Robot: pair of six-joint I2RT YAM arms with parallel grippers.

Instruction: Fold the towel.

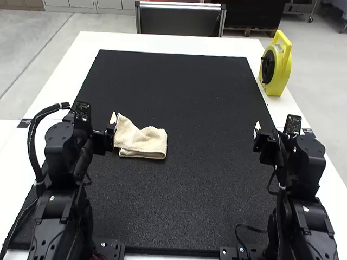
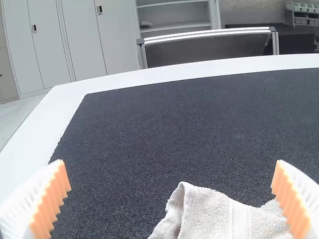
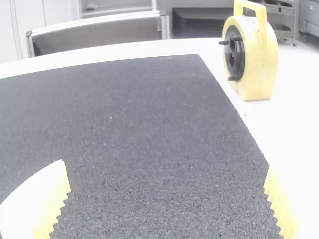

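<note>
The cream towel [image 1: 144,142] lies partly folded and rumpled on the black mat, left of the middle, one corner raised near the left gripper [image 1: 113,125]. In the left wrist view the towel [image 2: 214,214] shows beyond the left gripper [image 2: 171,185], whose ribbed fingers stand wide apart and hold nothing. At the mat's right side is the right gripper [image 1: 257,133], away from the towel. The right wrist view has the right gripper [image 3: 167,185] spread open over bare mat.
A yellow cable reel [image 1: 276,65] stands on the white table's right edge, near the back. The black mat [image 1: 173,81] covers most of the white table [image 1: 162,42]. Cables loop beside both arms.
</note>
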